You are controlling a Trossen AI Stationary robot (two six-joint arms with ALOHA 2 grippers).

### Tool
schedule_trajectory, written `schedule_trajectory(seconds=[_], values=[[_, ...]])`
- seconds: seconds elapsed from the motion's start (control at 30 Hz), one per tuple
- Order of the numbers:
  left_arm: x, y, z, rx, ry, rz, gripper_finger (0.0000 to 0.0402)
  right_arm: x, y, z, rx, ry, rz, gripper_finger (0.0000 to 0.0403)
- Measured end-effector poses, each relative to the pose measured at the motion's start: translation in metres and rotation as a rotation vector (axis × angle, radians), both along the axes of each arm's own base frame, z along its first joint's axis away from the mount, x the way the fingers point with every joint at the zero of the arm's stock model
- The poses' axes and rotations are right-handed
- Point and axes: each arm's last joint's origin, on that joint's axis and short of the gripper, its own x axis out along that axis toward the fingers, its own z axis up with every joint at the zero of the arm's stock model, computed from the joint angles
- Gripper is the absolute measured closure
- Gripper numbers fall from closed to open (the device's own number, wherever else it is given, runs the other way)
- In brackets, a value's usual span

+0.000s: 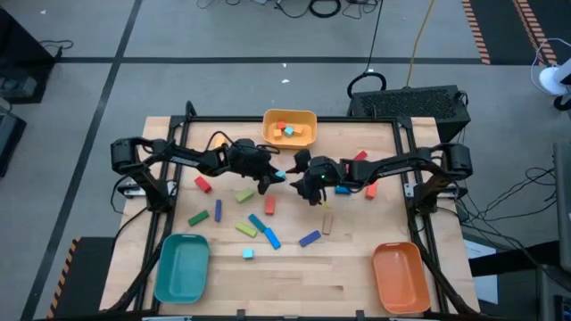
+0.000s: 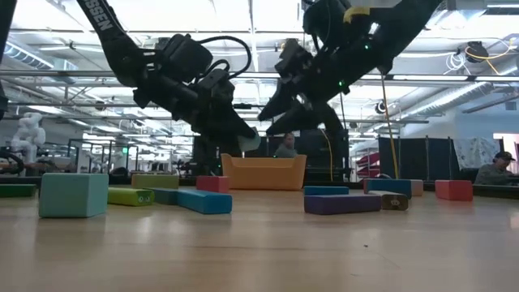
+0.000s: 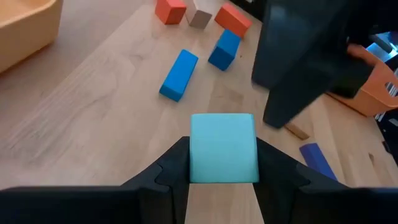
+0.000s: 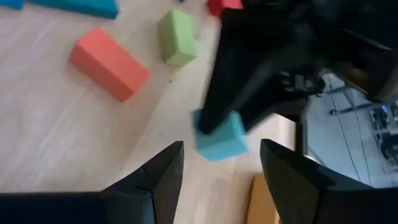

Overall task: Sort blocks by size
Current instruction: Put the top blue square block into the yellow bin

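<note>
Barely started, by my read: the yellow tray at the far edge of the worktop holds only a few small blocks, orange and teal as far as I can tell, while the teal tray and the orange tray at the near corners look empty. Most of the blocks lie loose across the middle of the worktop: a red brick, a green piece, an orange-red brick, a long blue bar, a purple-blue bar, a tiny teal cube, a tan bar, plus a red and orange cluster near the right arm. Both arms meet mid-worktop, raised off the surface. The left claw is clenched on a light teal cube, squeezed between both fingers, held in the air above the wood. The right claw is partly open and grasps nothing; the same teal cube sits just beyond its fingertips, not between them. It looks like a handover is being set up, or the two arms are simply crowding each other; hard to call. Left to do: nearly everything, meaning this cube needs a tray, then the bricks and the long bars need sorting.
</note>
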Motion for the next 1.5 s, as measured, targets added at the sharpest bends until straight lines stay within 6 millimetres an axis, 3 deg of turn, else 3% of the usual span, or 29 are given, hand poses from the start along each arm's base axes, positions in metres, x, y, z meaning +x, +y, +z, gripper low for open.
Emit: schedule_trajectory(seconds=[0.23,0.47,0.9,1.03,1.2,1.5], values=[[0.001,0.0,0.003,0.005,-0.031,-0.011,0.0265,0.011,-0.001,-0.009,-0.035,-0.059,0.006,0.0161],[0.001,0.0,0.003,-0.001,-0.032,-0.02,0.0265,0.017,-0.002,-0.024,-0.098,-0.035,0.046,0.0156],[0.001,0.0,0.003,-0.003,-0.033,-0.02,0.0264,0.017,-0.006,-0.023,-0.099,-0.046,0.032,0.0254],[0.002,0.0,0.004,-0.033,-0.052,-0.001,0.0243,0.017,-0.008,-0.022,-0.061,-0.065,0.0,0.0284],[0.003,0.003,0.008,-0.023,-0.097,0.006,0.0212,0.018,-0.008,-0.02,-0.02,-0.095,-0.025,0.0286],[-0.002,0.022,0.021,0.022,-0.178,0.069,0.0186,0.016,-0.025,-0.016,-0.025,-0.139,-0.247,0.028]])
